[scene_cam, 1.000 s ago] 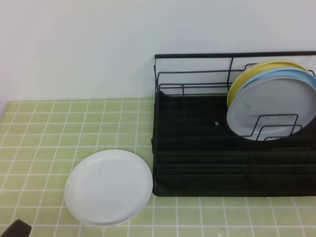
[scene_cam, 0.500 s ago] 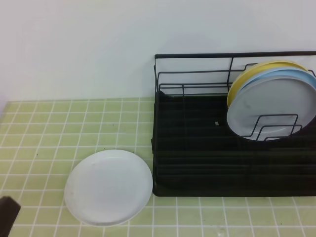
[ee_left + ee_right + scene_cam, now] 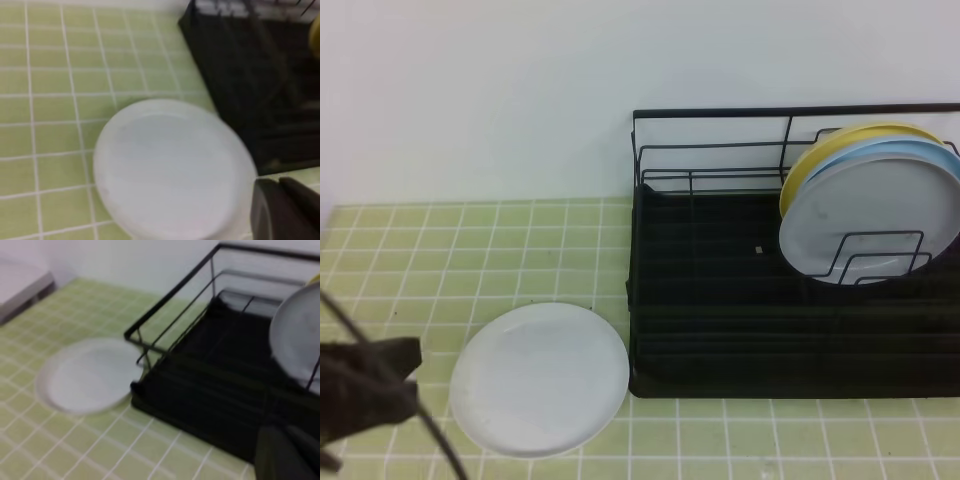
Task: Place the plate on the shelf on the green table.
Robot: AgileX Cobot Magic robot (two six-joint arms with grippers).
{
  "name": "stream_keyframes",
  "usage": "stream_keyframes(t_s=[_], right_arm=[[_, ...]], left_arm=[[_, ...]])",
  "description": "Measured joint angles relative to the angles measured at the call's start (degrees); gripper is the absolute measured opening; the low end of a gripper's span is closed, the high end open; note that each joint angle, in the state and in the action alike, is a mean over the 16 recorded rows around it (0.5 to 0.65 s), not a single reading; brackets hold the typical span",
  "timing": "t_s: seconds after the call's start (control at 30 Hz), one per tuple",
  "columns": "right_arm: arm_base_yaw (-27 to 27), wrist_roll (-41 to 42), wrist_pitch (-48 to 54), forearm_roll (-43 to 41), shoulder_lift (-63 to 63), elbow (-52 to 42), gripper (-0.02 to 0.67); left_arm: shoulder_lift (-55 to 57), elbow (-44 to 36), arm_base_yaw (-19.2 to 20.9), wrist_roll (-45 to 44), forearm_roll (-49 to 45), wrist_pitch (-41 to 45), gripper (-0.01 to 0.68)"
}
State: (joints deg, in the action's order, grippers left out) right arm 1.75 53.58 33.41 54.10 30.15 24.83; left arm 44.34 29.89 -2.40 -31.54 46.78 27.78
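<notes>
Fingers, left: left gripper point(image 3: 280, 210) shows dark at the lower right of the left wrist view, fingers together, holding nothing, just beside the plate's edge.
Fingers, right: right gripper point(image 3: 285, 452) shows blurred at the lower right of the right wrist view, fingers together, empty.
Plate: the plate point(image 3: 540, 379) is plain, round, glossy white with a shallow raised rim, lying flat at lower centre-left of the high view.
Place: on the green table point(image 3: 440, 250), just beside the shelf's front left corner.
Shelf: the shelf point(image 3: 740, 320) is black wire over a black tray, at right.
Others: yellow plate point(image 3: 850, 140), pale-blue plate point(image 3: 920, 152) and grey-white plate point(image 3: 870, 215) stand tilted at the shelf's right.
</notes>
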Motion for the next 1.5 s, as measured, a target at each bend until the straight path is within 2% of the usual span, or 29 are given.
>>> stream_keyframes(t_s=[0.27, 0.67, 0.83, 1.1, 1.33, 1.5], right_arm=[[0.0, 0.1, 2.7, -1.1, 6.2, 1.2, 0.000], [0.0, 0.7, 2.9, -1.4, 8.3, 1.3, 0.000], [0.0, 0.9, 2.8, -1.4, 8.3, 1.3, 0.000], [0.0, 1.0, 3.7, -1.4, 8.3, 1.3, 0.000], [0.0, 1.0, 6.4, -1.4, 8.3, 1.3, 0.000], [0.0, 1.0, 8.9, -1.4, 8.3, 1.3, 0.000]], left_arm=[[20.5, 9.7, 1.9, -0.1, -3.9, 2.9, -0.004], [42.4, 20.7, 14.0, -6.8, 5.9, 14.5, -0.003], [48.4, 22.6, 17.1, -9.3, 9.4, 17.8, 0.006], [54.9, 23.7, 17.0, -9.9, 9.1, 17.0, 0.081], [57.9, 25.9, 14.1, -8.4, 3.8, 15.1, 0.156], [59.6, 28.5, 11.7, -5.5, -1.7, 14.8, 0.180]])
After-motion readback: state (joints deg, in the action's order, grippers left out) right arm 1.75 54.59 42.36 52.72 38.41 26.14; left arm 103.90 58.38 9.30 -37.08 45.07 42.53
